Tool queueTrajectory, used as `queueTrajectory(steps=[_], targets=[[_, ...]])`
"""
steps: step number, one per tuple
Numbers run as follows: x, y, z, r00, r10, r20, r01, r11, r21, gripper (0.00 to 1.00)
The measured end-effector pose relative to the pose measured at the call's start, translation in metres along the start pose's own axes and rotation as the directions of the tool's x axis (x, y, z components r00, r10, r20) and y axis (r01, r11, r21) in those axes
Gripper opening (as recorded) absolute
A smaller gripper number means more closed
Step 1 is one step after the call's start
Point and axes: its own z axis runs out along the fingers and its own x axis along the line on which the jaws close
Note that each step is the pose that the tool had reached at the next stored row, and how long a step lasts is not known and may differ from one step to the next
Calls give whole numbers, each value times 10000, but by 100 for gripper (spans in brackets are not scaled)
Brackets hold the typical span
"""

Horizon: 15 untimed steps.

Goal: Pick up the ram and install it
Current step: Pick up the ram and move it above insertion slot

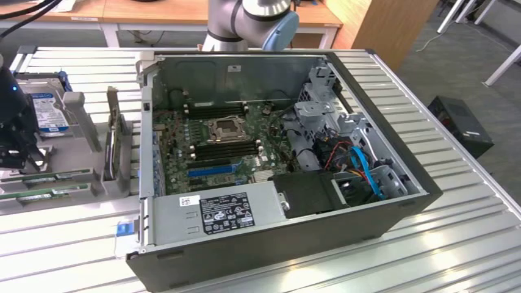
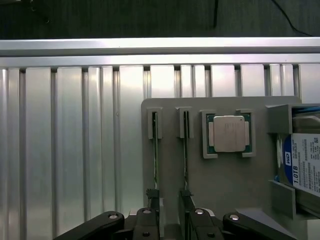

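i am hanging my gripper (image 2: 169,212) over the grey holder (image 2: 225,195), with the fingers (image 2: 148,222) only partly open and pinching nothing. the two tips are sitting at the near ends of two sticks that are standing on edge in their slots, side by side and apart. one ram stick (image 2: 155,145) is lining up with one finger and the second ram stick (image 2: 186,145) with the other. whether the tips are touching them i cannot tell. just beside the second ram stick a square processor chip (image 2: 229,133) is lying flat in its own pocket. beyond the chip a hard drive (image 2: 306,167) with a blue and white label is standing in the holder.

in the exterior view my gripper (image 1: 16,160) is showing as a dark shape at about nine o'clock from the open computer case (image 1: 285,201), over the holder on the ribbed metal table (image 1: 464,244). the ram sticks (image 1: 49,177) are showing as thin green strips at about five o'clock from the gripper, close under it. the hard drive (image 1: 45,110) is sitting at about one o'clock, and a green expansion card (image 1: 114,137) is standing at about three o'clock, between me and the case.
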Motion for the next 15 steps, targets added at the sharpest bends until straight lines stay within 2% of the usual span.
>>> queueTrajectory(steps=[15], targets=[[6, -8, 178, 10000, 0, 1, 0, 10000, 1, 30]])
